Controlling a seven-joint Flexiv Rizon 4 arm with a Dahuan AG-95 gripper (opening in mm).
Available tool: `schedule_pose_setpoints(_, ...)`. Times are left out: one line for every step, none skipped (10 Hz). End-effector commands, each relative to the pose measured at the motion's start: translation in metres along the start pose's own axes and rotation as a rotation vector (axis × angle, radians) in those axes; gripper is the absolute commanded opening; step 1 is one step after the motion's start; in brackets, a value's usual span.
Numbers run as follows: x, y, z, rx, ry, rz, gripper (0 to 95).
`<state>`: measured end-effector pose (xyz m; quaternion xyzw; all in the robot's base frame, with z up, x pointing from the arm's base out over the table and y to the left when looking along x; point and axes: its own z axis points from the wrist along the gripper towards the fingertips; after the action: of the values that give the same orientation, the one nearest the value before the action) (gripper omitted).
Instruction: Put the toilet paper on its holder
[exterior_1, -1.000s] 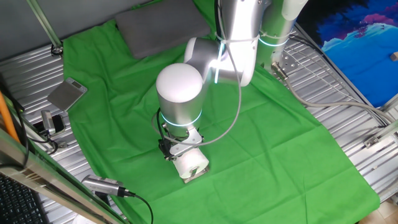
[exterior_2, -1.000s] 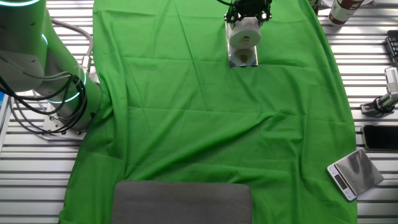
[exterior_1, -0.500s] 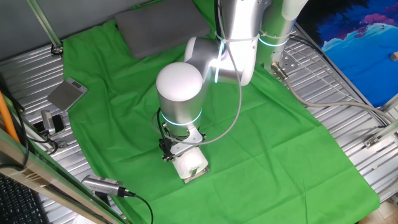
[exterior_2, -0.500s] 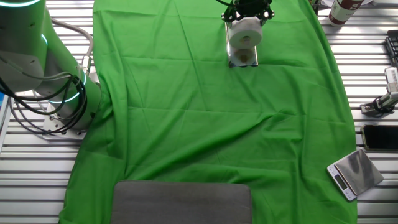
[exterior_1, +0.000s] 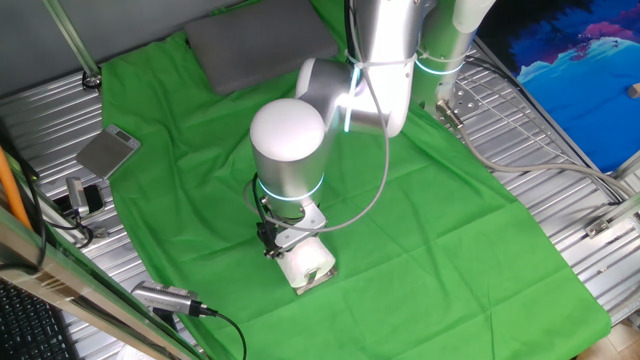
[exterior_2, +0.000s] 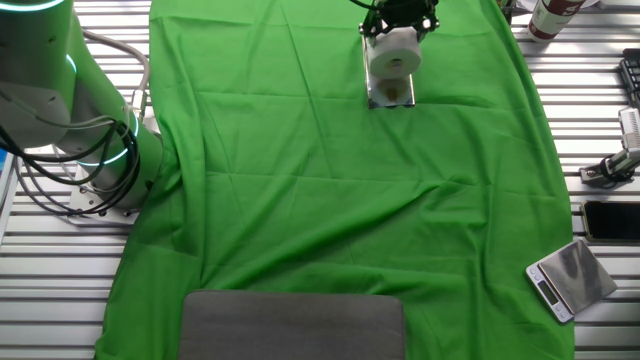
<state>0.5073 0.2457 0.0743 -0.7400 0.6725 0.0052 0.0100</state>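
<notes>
The toilet paper (exterior_2: 394, 55) is a plump white roll with its hole facing the camera, at the far end of the green cloth. It sits right above the holder (exterior_2: 390, 94), a shiny chrome plate lying on the cloth; the bar is hidden behind the roll. My gripper (exterior_2: 399, 22) comes down from above, its black fingers (exterior_2: 368, 24) on both sides of the roll, shut on it. In the other view the roll (exterior_1: 306, 262) shows below the arm's wrist, the gripper (exterior_1: 276, 243) is mostly hidden, and a corner of the holder (exterior_1: 316, 284) peeks out under the roll.
A dull-grey flat pad (exterior_2: 292, 324) lies at the cloth's opposite end. A small scale (exterior_2: 568, 279) and a phone (exterior_2: 610, 220) rest on the slatted table to one side. The robot base (exterior_2: 70, 110) with cables stands at the other side.
</notes>
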Motion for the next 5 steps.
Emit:
schedule_pose_setpoints(0.0023,-0.0015,-0.0003,-0.001,-0.001,-0.007,76.0)
schedule_pose_setpoints(0.0037,-0.0021,-0.0011,-0.002,-0.001,-0.008,76.0)
schedule_pose_setpoints(0.0041,-0.0019,-0.0013,-0.001,-0.002,-0.002,95.0)
schedule_pose_setpoints(0.0041,-0.0019,-0.0012,-0.001,-0.002,0.01,95.0)
schedule_pose_setpoints(0.004,-0.002,-0.0012,-0.001,-0.005,0.019,95.0)
